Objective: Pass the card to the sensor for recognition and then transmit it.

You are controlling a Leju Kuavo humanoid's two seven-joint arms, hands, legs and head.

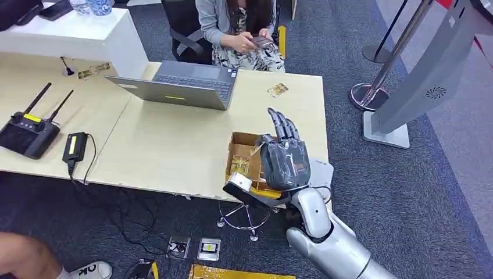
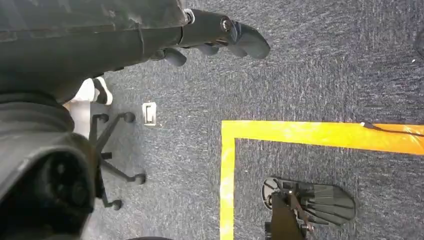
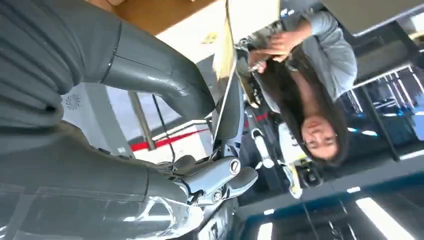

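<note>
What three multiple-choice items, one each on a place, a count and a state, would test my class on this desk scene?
1. Where does the open brown cardboard box stand?
A. At the near edge of the pale wooden table, by the robot's right hand
B. On a laptop
C. On the carpet

2. How many antennas has the black handheld controller?
A. One
B. Two
C. Four

3. What is the right hand doing?
A. Lying flat on the table
B. Holding a thin pale card
C. Gripping a bottle

Key: A, the box sits at the table's edge beside the raised hand; B, two rods stick up from it; B, the wrist view shows the card edge-on between thumb and fingers.
</note>
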